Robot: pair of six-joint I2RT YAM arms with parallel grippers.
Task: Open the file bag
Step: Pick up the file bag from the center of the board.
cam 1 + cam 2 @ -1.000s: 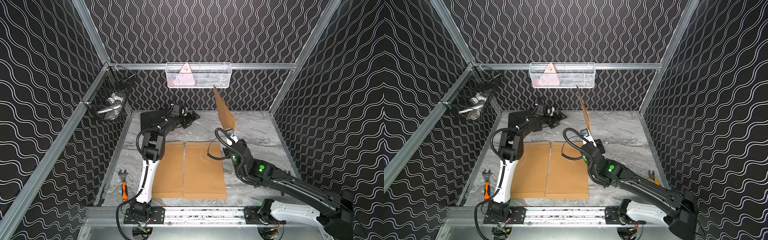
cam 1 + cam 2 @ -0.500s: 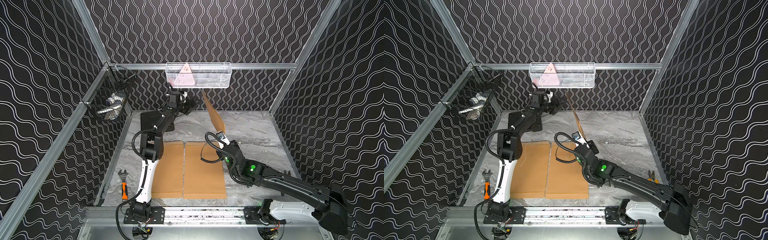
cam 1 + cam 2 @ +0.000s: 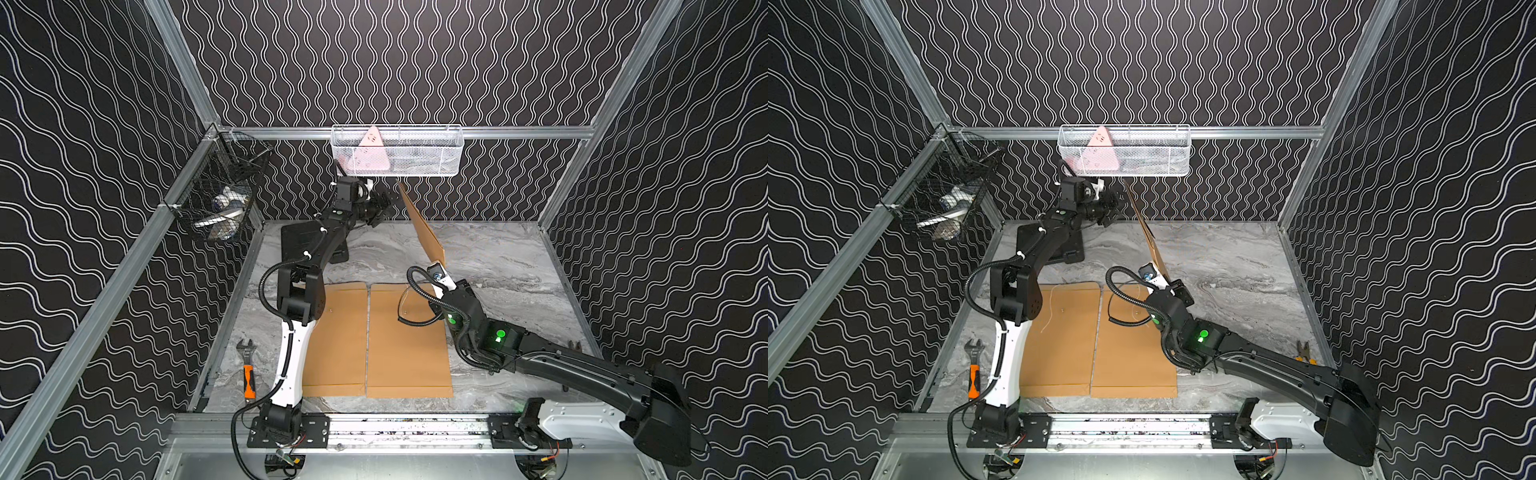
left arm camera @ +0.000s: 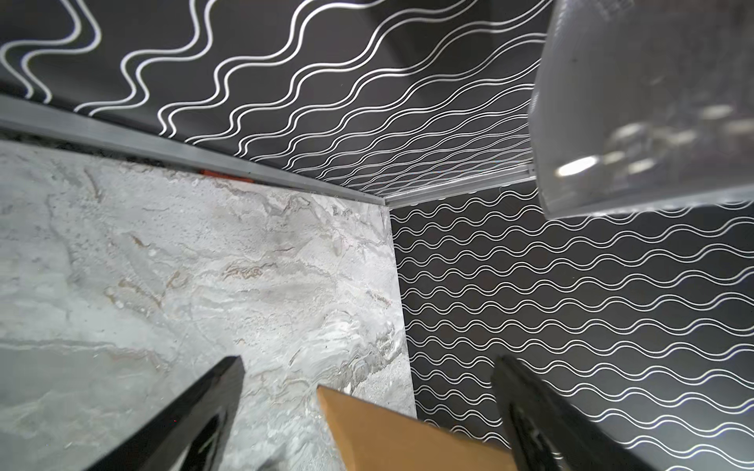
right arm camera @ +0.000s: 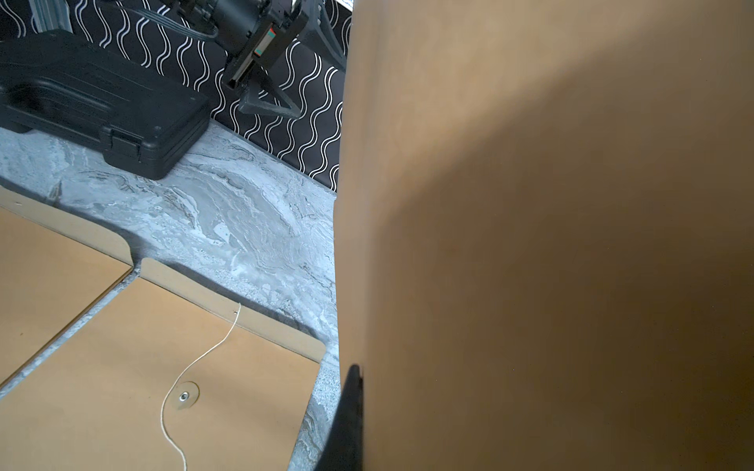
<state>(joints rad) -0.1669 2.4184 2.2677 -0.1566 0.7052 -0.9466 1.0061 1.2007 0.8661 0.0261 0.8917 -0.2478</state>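
Centre frame: right gripper (image 3: 437, 266) was clenched on the lower edge of the tilted file bag (image 3: 420, 230). The left gripper (image 3: 380, 206) stood spread wide beside its upper corner. Marks on the pink triangle (image 3: 371, 154) were too small to read.

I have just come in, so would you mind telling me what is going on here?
The right pincer is shut on the lower edge of a brown file bag, holding it up off the table, tilted toward the back wall. The left pincer is wide open at the bag's top corner, not gripping it. A second file bag and a third file bag lie flat side by side below.
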